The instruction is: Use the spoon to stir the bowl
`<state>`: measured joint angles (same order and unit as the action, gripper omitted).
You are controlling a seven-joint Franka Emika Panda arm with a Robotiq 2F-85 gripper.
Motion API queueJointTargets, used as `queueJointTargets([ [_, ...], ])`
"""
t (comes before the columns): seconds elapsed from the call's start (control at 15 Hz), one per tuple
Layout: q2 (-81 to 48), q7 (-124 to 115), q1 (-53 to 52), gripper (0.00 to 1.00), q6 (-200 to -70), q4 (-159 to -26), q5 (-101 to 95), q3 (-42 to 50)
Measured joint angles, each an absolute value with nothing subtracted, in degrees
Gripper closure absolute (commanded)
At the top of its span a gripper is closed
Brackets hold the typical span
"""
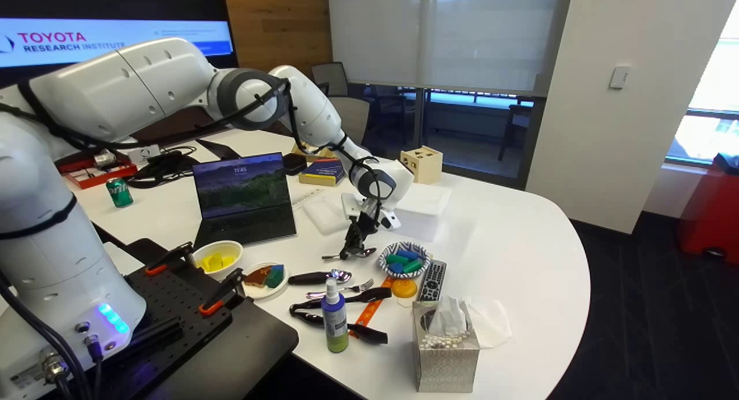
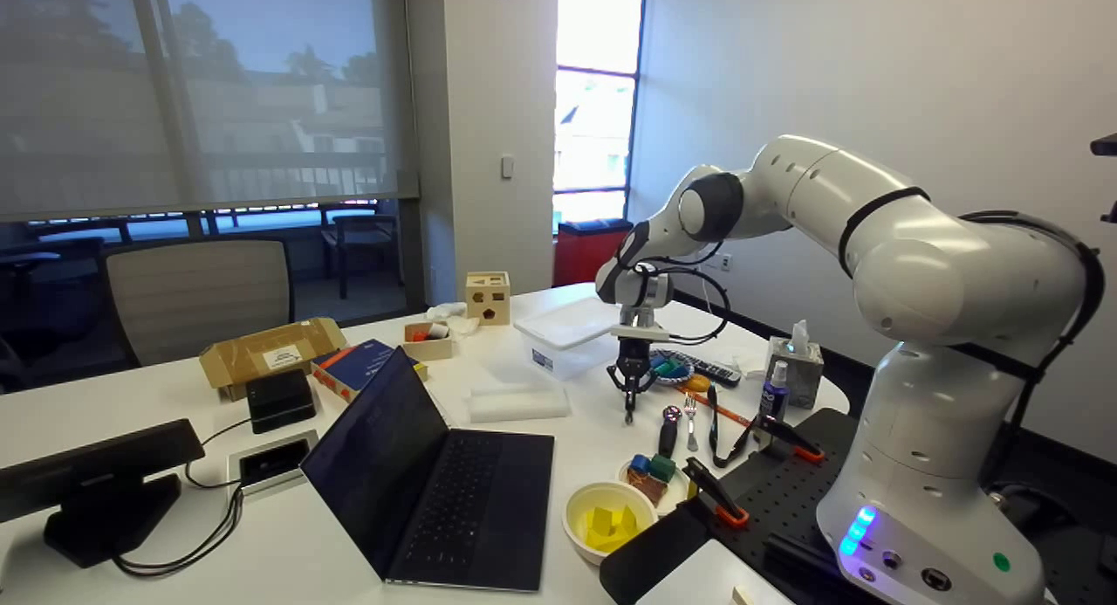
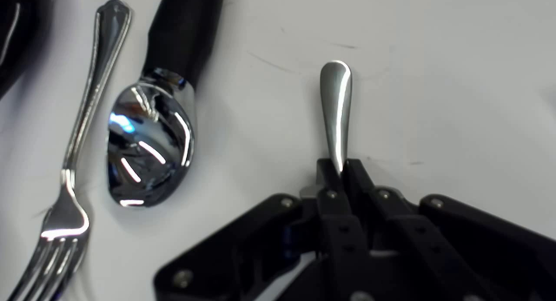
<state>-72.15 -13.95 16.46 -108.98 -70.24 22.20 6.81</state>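
Observation:
My gripper point(image 1: 348, 253) points down at the table and is shut on the spoon's handle point(image 3: 336, 101). In the wrist view the fingertips point(image 3: 341, 168) pinch the handle's narrow part, and the spoon's head is hidden behind the gripper. In an exterior view the spoon's head point(image 1: 368, 252) shows beside the fingers, low over the table. I cannot tell whether the spoon touches the table. The bowl point(image 1: 406, 276), small and round with a blue-and-white pattern, holds several green and blue blocks. It stands just beside the gripper and shows behind it in an exterior view point(image 2: 675, 381).
A black-handled scoop point(image 1: 314, 278), a fork point(image 3: 78, 162) and black tongs point(image 1: 369, 295) lie near the gripper. A remote point(image 1: 432, 281), a spray bottle point(image 1: 335, 325) and a tissue box point(image 1: 444, 365) stand around. A clear plastic bin point(image 2: 567, 326) and a laptop point(image 2: 480, 500) flank the arm.

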Motion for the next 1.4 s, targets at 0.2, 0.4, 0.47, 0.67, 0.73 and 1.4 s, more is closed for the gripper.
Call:
queueJointTargets([
  [0.2, -72.93, -13.95, 16.46, 0.65, -107.78, -68.67, 21.24, 6.62],
  [0.4, -73.31, -13.95, 16.46, 0.51, -107.21, -67.97, 20.87, 6.59],
  [0.47, -73.32, -13.95, 16.47, 0.42, -107.11, -67.98, 20.8, 6.59],
  [0.67, -73.33, -13.95, 16.46, 0.2, -106.72, -67.98, 20.78, 6.49],
  [0.73, -73.31, -13.94, 16.38, 0.13, -106.62, -67.99, 20.78, 6.48],
  [1.4, -58.87, -13.63, 10.78, 0.0, -119.82, -81.32, 20.16, 7.4],
])
